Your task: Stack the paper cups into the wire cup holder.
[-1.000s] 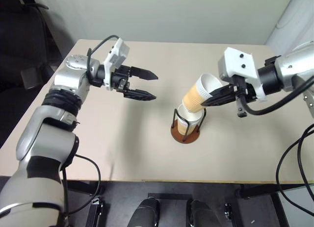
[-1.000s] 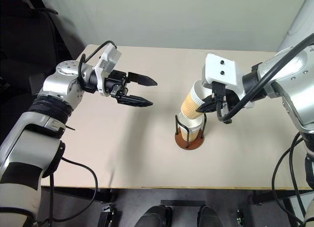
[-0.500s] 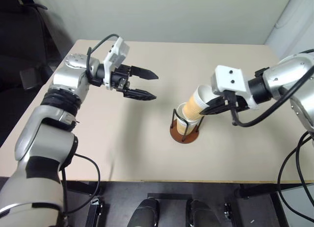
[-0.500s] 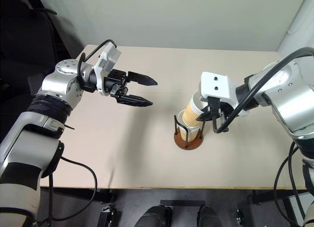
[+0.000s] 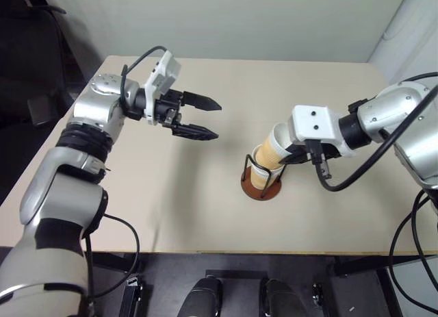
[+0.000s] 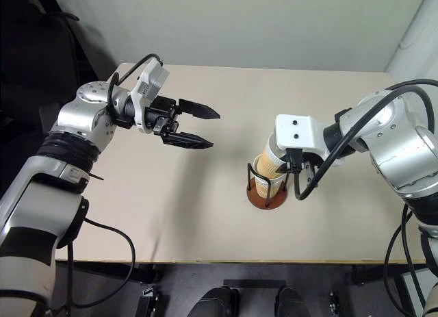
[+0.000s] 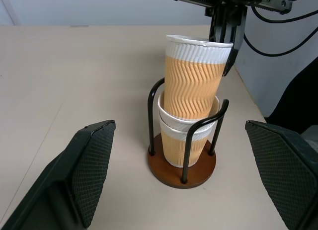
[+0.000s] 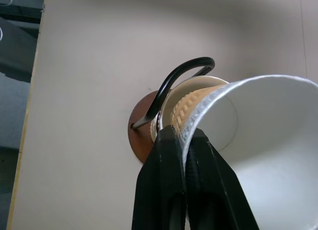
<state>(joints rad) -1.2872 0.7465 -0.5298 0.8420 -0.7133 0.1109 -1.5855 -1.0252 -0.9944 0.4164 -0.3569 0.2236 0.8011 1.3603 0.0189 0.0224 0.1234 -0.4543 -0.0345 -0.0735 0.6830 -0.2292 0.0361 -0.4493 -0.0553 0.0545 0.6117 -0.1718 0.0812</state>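
Observation:
The wire cup holder (image 7: pixel 195 173) stands right of the table's middle, and two nested paper cups (image 7: pixel 175 140) sit in it. A third paper cup (image 7: pixel 193 86) leans slightly, its bottom sunk into the upper nested cup. My right gripper (image 8: pixel 183 134) is shut on this cup's white rim (image 8: pixel 208 98), one finger inside and one outside. It reaches the cup (image 5: pixel 269 153) from the right. My left gripper (image 5: pixel 219 120) hovers open over the table well left of the holder (image 5: pixel 261 187), pointing toward it with nothing between its fingers (image 7: pixel 92 170).
The beige table (image 5: pixel 171 207) has its front edge close below the holder. A pale wall runs behind the far edge. A dark chair (image 5: pixel 41 105) stands off the table's left side, and black cables (image 5: pixel 410 221) hang at the right.
My right gripper has come down and toward the holder, tipping the held cup more upright and pushing its bottom into the nested cups. The left arm has kept still.

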